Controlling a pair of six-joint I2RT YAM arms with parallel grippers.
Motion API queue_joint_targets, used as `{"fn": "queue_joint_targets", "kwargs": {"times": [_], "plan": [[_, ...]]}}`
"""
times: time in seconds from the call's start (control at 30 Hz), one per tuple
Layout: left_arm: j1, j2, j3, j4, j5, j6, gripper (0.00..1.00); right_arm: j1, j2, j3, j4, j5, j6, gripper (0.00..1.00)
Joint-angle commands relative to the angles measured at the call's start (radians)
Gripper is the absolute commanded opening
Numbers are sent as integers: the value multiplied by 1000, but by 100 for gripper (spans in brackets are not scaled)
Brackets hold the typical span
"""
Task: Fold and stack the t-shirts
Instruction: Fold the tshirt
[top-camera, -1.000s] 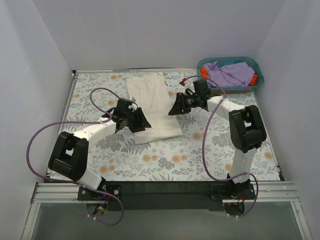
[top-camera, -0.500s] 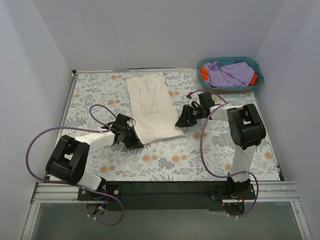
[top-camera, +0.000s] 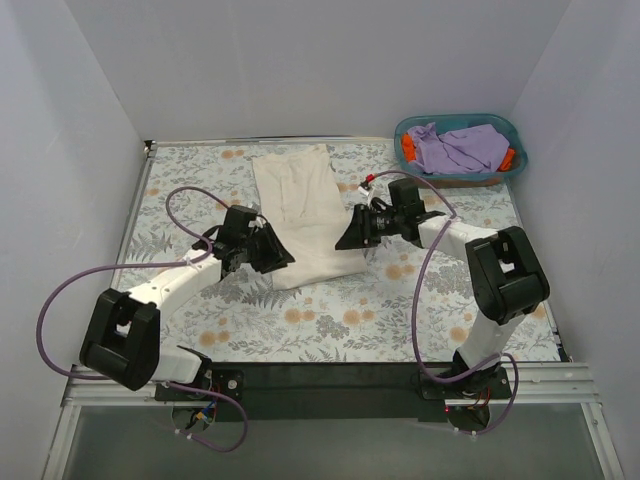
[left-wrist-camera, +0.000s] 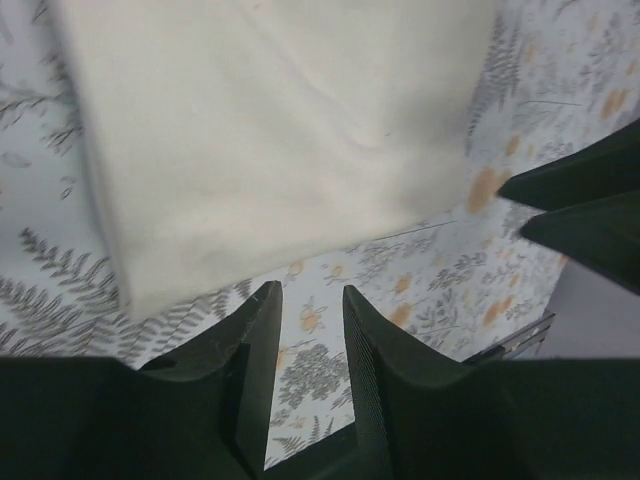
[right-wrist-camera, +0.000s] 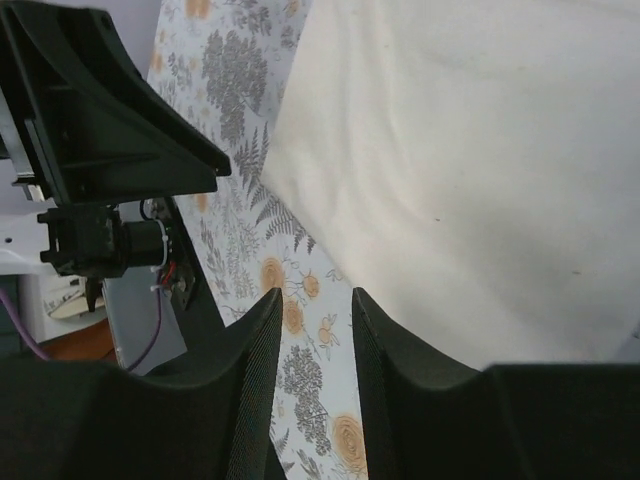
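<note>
The cream t-shirt (top-camera: 300, 215) lay mid-frame as a long strip, left gripper (top-camera: 275, 251) and right gripper (top-camera: 349, 234) flanking its lower end, jaws slightly apart, empty, likely poised to fold

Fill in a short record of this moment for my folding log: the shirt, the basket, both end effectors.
cream shirt: folded into a long strip, flat on the table
basket: far right corner, holds a purple garment and an orange garment
left end effector: open, empty, at the shirt's near left corner
right end effector: open, empty, at the shirt's near right edge
stack: not yet begun
</note>
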Motion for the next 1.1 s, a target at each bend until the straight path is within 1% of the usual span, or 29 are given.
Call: {"fn": "queue_joint_targets", "kwargs": {"times": [0.0,0.07,0.1,0.2,0.23,0.3,0.33,0.5,0.63,0.73,0.83,0.97,1.07], "plan": [[-19,69,54,127,74,-26,31,51,18,-11,103,-31,64,33],[-33,116,71,158,71,-27,31,77,38,-10,139,-34,86,30],[-39,136,79,167,68,-27,29,85,58,-11,157,-36,116,28],[-48,205,84,191,65,-27,24,114,107,-4,202,-39,133,23],[-50,219,67,196,67,-28,21,121,122,4,208,-37,138,22],[-50,247,44,199,59,-23,19,138,176,12,218,-42,138,19],[-52,252,27,199,44,-23,15,145,196,21,222,-43,135,17],[-48,302,-63,185,18,-13,11,158,311,30,225,-42,118,10],[-21,333,-103,133,-5,-8,7,145,348,6,223,-43,112,3],[20,319,-132,110,-10,1,5,109,309,-42,220,-42,103,3],[50,290,-153,86,-22,19,5,45,254,-97,220,-39,89,3],[60,276,-168,58,-36,35,4,-76,220,-163,214,-31,58,3],[67,273,-186,40,-39,44,4,-140,216,-215,211,-14,31,3]]}}
